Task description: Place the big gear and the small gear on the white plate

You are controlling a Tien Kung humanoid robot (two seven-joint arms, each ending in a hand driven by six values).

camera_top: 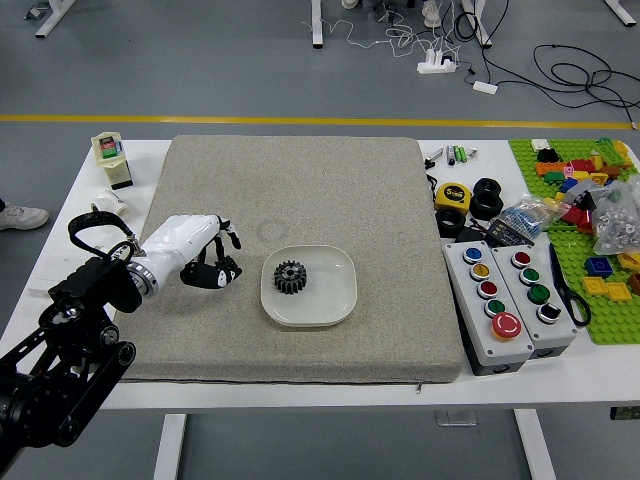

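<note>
The big gear (290, 277) is black and toothed and lies on the left half of the white plate (340, 300), near the middle of the mat. Just left of the plate is my left hand (226, 256), its white back up and its black fingers closed on the small gear (233, 268). The small gear is dark against the fingertips and mostly hidden by them. A short stretch of mat separates the hand from the plate's rim. My right hand is out of view.
A grey mat (300, 190) covers the table's middle. To its right are button boxes (490, 310), a yellow tape measure (453, 197), black rings and a green brick board (610, 325). Small white items stand at the left edge. A person's shoe (22, 217) shows at far left.
</note>
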